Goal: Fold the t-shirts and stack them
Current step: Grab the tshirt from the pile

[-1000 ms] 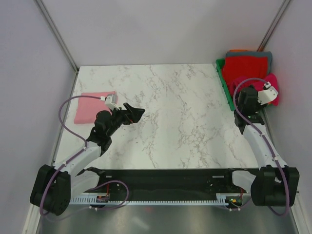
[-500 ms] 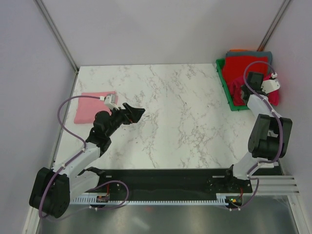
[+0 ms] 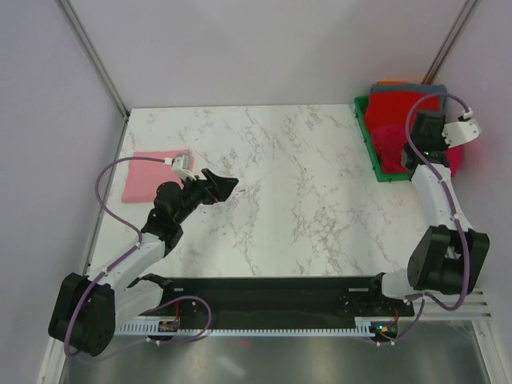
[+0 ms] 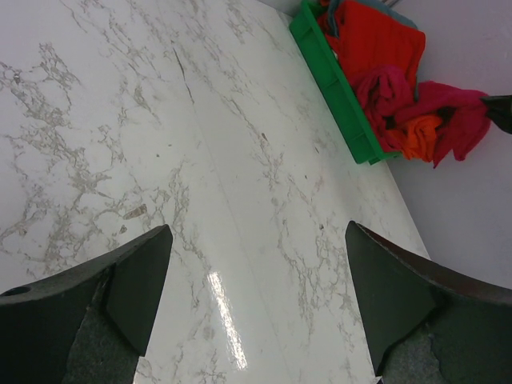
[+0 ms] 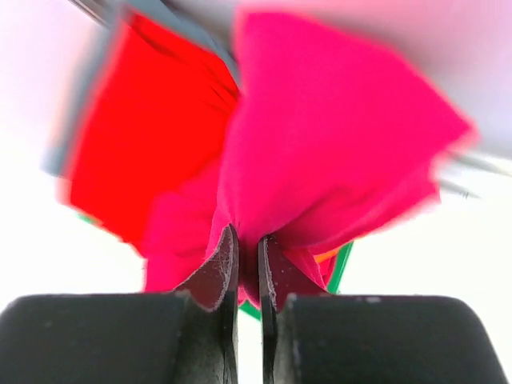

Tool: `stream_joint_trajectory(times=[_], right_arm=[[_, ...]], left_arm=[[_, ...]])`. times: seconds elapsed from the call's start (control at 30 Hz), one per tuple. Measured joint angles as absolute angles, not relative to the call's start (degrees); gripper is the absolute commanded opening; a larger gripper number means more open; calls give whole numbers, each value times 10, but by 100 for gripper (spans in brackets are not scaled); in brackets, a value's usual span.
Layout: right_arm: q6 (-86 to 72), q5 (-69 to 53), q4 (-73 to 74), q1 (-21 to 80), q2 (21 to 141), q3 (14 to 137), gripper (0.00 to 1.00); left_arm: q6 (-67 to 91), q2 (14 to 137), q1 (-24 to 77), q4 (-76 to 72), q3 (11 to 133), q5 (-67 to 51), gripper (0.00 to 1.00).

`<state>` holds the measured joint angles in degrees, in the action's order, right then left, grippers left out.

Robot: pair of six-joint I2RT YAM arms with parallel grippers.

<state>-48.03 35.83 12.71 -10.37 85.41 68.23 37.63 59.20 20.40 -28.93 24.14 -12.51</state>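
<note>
You see the green bin [image 3: 370, 136] close by the right jaws, and the marble table [image 3: 304, 184] spreads beneath the left jaws.

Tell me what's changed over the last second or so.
The right tool moved farther back and to the right by the bin, and it is now shut on the magenta shirt. The left tool stayed open in the same spot, and the pink shirt did not move.

One pink shirt [image 3: 152, 178], one bin [image 3: 370, 140], two arms [image 3: 140, 252] [image 3: 438, 196]
</note>
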Motion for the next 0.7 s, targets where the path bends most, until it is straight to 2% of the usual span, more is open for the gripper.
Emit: stream_joint_trajectory(times=[0.13, 0.3, 0.5, 0.7], right_arm=[[-426, 302, 122, -105, 755, 687, 0], [-376, 215, 140, -95, 720, 752, 0], [-358, 76, 161, -83, 681, 773, 0], [-379, -14, 147, 61, 680, 775, 0]], left_arm=[[377, 592, 204, -289, 241, -125, 97], [377, 592, 204, -289, 241, -126, 98], [377, 592, 204, -289, 241, -126, 100], [379, 585, 204, -280, 241, -119, 100]])
